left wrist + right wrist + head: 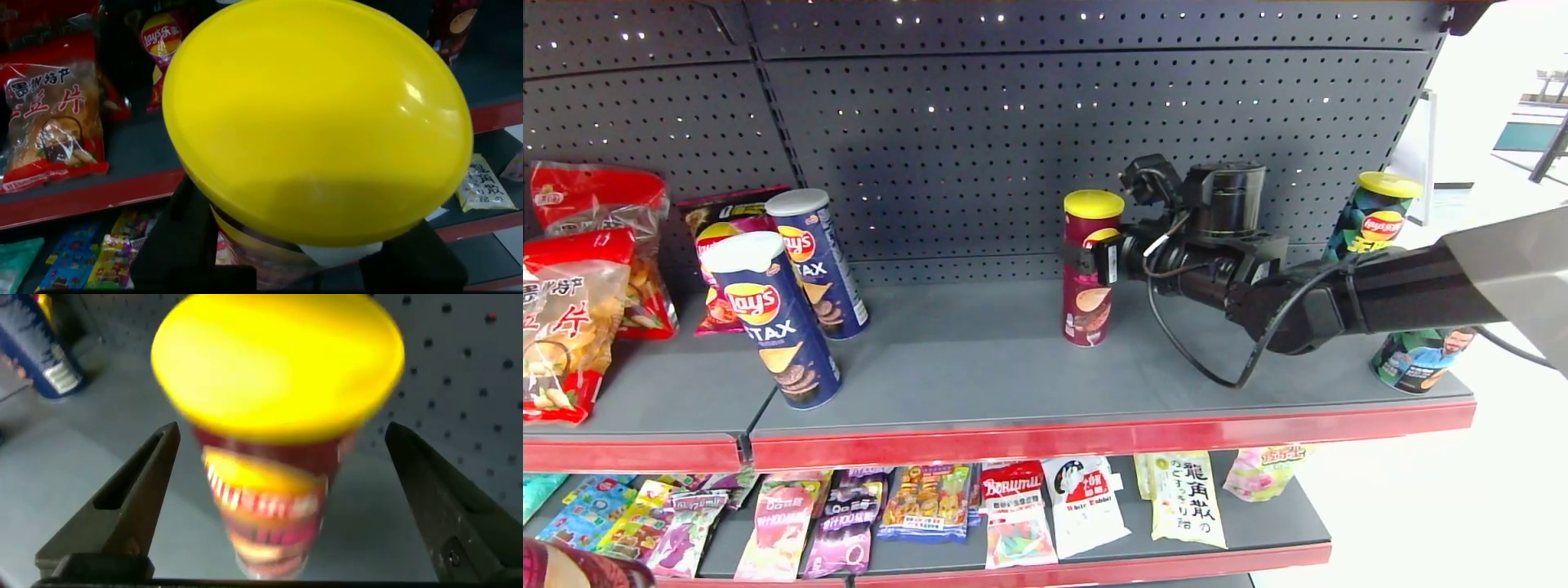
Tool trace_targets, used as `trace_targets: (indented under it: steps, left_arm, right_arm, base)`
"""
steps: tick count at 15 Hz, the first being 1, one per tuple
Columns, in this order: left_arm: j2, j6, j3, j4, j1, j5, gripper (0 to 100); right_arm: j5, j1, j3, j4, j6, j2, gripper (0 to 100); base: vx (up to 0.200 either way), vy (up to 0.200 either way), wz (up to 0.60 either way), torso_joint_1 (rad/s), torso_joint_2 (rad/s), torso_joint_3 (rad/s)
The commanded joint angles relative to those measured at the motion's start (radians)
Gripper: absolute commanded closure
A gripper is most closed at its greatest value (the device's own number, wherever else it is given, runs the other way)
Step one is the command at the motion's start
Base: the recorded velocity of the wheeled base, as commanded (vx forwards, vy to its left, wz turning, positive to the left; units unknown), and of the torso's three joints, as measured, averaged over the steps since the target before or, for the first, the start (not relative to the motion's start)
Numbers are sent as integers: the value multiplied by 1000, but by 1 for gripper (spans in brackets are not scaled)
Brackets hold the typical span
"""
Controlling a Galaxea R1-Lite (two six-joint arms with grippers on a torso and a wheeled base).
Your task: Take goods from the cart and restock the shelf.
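Right claw (1094, 261) is sitting open around a maroon can (1088, 302) on the shelf (980, 351), while the left claw (306, 245) is gripping a yellow-lidded can (319, 114).

Snack bags (580, 286) are lying at the shelf's left end, and two blue cans (776, 318) are standing just beside them. The maroon can is standing upright near the middle, with the right claw's fingers (122, 514) spreading wide on either side without touching it. A green can (1376, 216) is standing behind the right arm at the right end.
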Motion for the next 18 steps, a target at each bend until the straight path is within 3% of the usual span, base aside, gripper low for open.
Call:
trace_targets:
  steps: [1,6,7,11,18]
  left_arm:
    - [1,0,1,1,0,0,100]
    - [6,0,-1,1,0,0,100]
    - [6,1,-2,1,0,0,100]
    - [11,1,-1,1,0,0,100]
    - [9,0,-5,1,0,0,100]
  right_arm:
    - [0,0,-69,0,-1,56,0]
    - [-8,5,-145,0,-1,115,0]
    - [-13,6,-148,0,-1,119,100]
    - [-66,19,-141,0,-1,107,100]
    - [-399,184,158,-3,15,-145,100]
  base:
    - [0,0,0,0,0,0]
    - [0,0,0,0,0,0]
    - [0,0,0,0,0,0]
    - [0,0,0,0,0,0]
    - [0,0,0,0,0,0]
